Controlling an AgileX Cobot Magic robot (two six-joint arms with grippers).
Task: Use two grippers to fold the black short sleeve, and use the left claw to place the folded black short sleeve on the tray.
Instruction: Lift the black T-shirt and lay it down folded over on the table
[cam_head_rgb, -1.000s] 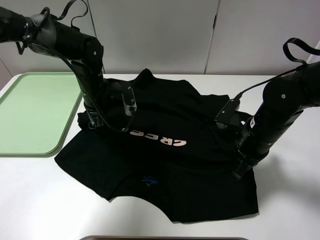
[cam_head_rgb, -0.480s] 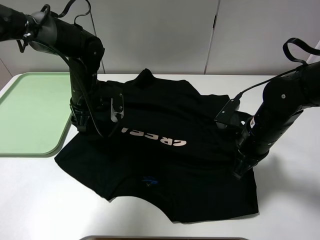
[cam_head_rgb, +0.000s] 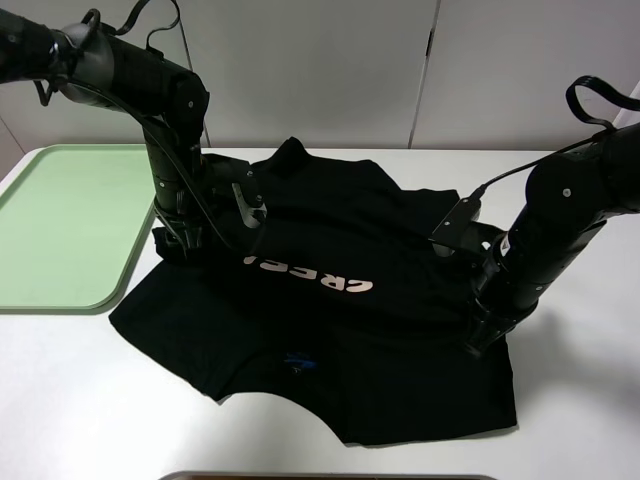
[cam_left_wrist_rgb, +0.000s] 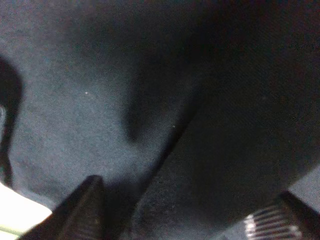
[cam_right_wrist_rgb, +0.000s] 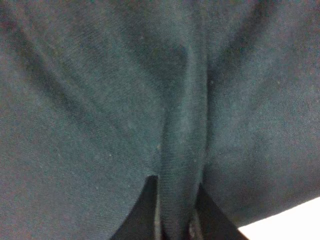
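The black short sleeve (cam_head_rgb: 330, 320) lies spread and partly folded on the white table, its pale letters upside down near the middle. My left gripper (cam_head_rgb: 185, 245) presses down on the shirt's left edge, beside the tray (cam_head_rgb: 60, 220). In the left wrist view its fingers (cam_left_wrist_rgb: 85, 210) stand well apart, with a ridge of black cloth (cam_left_wrist_rgb: 150, 125) between them. My right gripper (cam_head_rgb: 478, 340) is down on the shirt's right side. In the right wrist view it (cam_right_wrist_rgb: 175, 220) is pinched shut on a raised fold of the cloth (cam_right_wrist_rgb: 185, 125).
The pale green tray sits at the table's left edge, close to the left arm. White wall panels (cam_head_rgb: 320, 60) stand behind the table. A dark strip (cam_head_rgb: 330, 477) shows at the very front edge. Bare white tabletop (cam_head_rgb: 90, 400) lies in front of the shirt.
The left arm swung left toward the tray, then came back slightly right over the shirt's edge, and its jaws narrowed. The right arm has stayed put, pinching the cloth.
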